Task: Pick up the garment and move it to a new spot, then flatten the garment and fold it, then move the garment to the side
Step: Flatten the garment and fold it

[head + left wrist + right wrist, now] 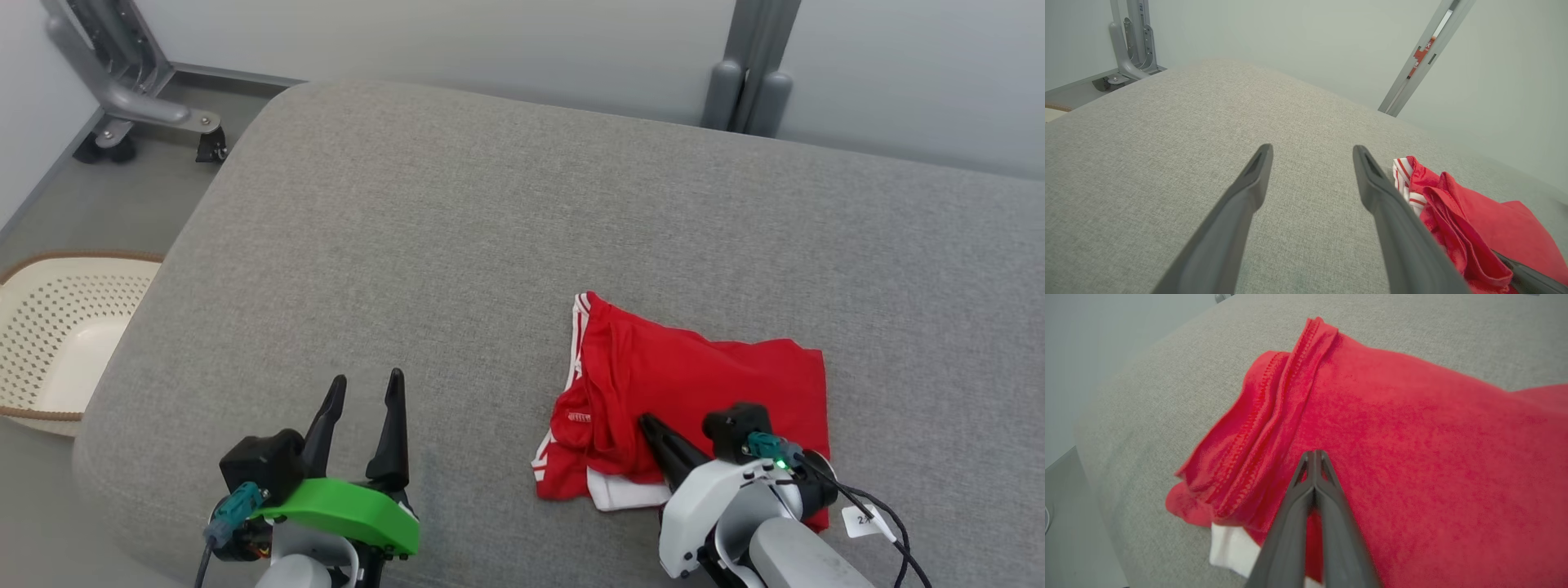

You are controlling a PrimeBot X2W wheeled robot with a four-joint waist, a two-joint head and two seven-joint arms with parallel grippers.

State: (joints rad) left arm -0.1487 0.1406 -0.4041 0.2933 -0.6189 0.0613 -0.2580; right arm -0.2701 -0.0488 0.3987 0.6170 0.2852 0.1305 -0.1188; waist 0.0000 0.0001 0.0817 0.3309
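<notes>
The garment [702, 384] is red with white side stripes and a white patch at its near edge, lying folded and rumpled on the grey cushion at the front right. It also shows in the left wrist view [1474, 228] and the right wrist view [1412, 437]. My right gripper [647, 422] rests over the garment's near-left part, its fingers pressed together [1314, 454] above the red cloth with no fabric seen between them. My left gripper [367, 380] stands open over bare cushion to the garment's left, its fingers spread wide [1310, 152] and holding nothing.
The grey cushion [490, 212] spans most of the view, with rounded edges at the left and front. A cream perforated basket [49, 327] sits on the floor to the left. A grey wheeled frame leg [131, 98] and a grey post [751, 82] stand behind.
</notes>
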